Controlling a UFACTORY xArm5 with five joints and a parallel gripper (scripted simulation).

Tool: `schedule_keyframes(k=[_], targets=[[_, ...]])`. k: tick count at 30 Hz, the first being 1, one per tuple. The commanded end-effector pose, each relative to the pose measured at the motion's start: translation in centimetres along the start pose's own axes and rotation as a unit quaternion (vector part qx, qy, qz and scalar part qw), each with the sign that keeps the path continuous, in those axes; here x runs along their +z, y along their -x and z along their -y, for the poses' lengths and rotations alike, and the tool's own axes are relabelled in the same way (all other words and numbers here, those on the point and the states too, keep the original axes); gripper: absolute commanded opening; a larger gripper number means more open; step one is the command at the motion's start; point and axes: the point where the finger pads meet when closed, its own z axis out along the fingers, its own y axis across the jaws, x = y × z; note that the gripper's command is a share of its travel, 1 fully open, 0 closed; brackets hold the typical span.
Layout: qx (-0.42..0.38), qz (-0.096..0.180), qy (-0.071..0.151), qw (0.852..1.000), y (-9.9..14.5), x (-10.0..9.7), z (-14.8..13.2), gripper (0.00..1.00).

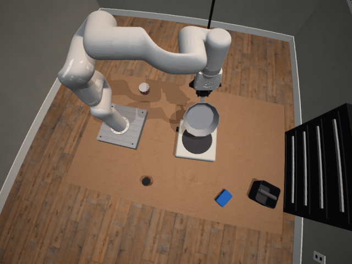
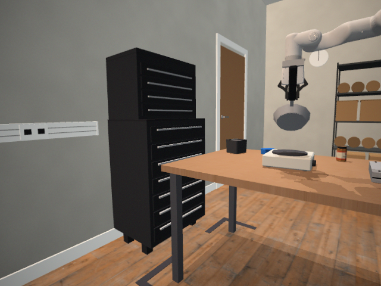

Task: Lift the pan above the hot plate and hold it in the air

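Note:
The grey pan [image 1: 201, 118] hangs in the air well above the white hot plate [image 1: 196, 143]. Its short handle points up into my gripper [image 1: 203, 95], which is shut on the handle. In the side view the pan [image 2: 291, 117] hangs tilted below the gripper [image 2: 292, 98], with a clear gap of air down to the hot plate [image 2: 288, 158] and its dark round burner. The pan touches nothing else.
A red jar [image 1: 144, 88] stands behind the arm's base plate [image 1: 122, 129]. A blue block [image 1: 223, 197] and a black box [image 1: 264, 194] lie near the table's front right. A small jar with a dark lid is on the table. A black drawer cabinet [image 2: 153, 144] stands beside the table.

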Motion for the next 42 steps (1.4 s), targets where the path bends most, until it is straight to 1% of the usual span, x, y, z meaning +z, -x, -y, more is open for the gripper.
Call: schedule_keyframes(k=[1, 20, 42], targets=[[0.0, 0.0, 0.003, 1.0, 0.0, -0.6, -0.1, 0.0], [0.0, 0.0, 0.003, 1.0, 0.0, -1.4, 0.0, 0.0], [0.0, 0.0, 0.003, 1.0, 0.0, -1.8, 0.0, 0.0]])
